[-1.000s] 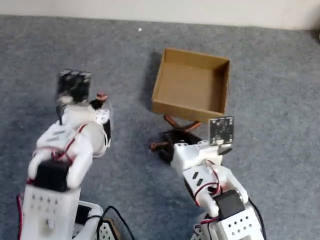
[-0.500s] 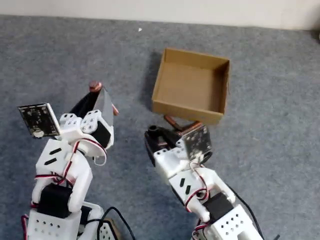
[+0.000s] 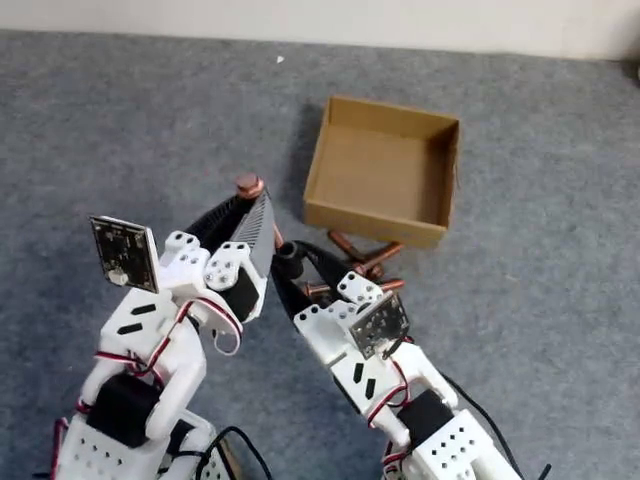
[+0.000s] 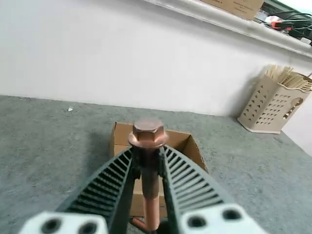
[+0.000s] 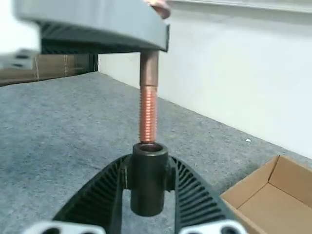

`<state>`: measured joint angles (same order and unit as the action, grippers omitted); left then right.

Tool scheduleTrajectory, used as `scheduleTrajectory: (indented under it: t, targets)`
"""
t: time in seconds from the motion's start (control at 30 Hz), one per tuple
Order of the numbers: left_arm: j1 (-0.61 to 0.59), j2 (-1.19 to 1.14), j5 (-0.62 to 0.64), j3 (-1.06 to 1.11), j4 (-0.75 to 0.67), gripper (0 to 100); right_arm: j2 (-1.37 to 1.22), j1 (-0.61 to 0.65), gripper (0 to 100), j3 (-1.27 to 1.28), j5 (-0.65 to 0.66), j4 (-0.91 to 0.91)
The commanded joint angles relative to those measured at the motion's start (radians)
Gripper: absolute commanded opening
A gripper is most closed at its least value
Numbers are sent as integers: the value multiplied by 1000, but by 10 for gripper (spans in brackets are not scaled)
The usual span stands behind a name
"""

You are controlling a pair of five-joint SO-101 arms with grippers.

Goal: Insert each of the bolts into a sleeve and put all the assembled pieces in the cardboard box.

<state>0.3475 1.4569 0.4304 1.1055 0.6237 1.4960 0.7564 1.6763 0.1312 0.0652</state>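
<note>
My left gripper (image 3: pixel 250 205) is shut on a copper bolt (image 4: pixel 147 168), held upright by its shank with the hex head (image 3: pixel 249 185) on top. My right gripper (image 3: pixel 290 268) is shut on a black sleeve (image 5: pixel 147 178), bore facing up, just left of the cardboard box (image 3: pixel 383 172). In the right wrist view the bolt's threaded tip (image 5: pixel 147 122) sits right at the sleeve's mouth, in line with it. Several loose copper bolts (image 3: pixel 362 262) lie on the carpet in front of the box.
The open cardboard box (image 4: pixel 181 142) stands on grey carpet (image 3: pixel 540 240) with nothing inside. A perforated beige basket (image 4: pixel 278 103) stands by the white wall beyond it. Bare carpet extends to the far left and right of the arms.
Both arms swung toward each other. The left gripper carried the bolt rightward over the sleeve, and the right gripper lifted the sleeve from the loose bolts to the left, under the bolt.
</note>
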Motion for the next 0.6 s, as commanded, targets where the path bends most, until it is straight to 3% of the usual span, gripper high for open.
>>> scheduleTrajectory:
  t: [0.0,0.57]
  targets:
    - [28,-4,-25,42,-64,6,19,8,5,107,14,50]
    - [130,-1,-51,68,-110,6,18,-19,5,108,11,47]
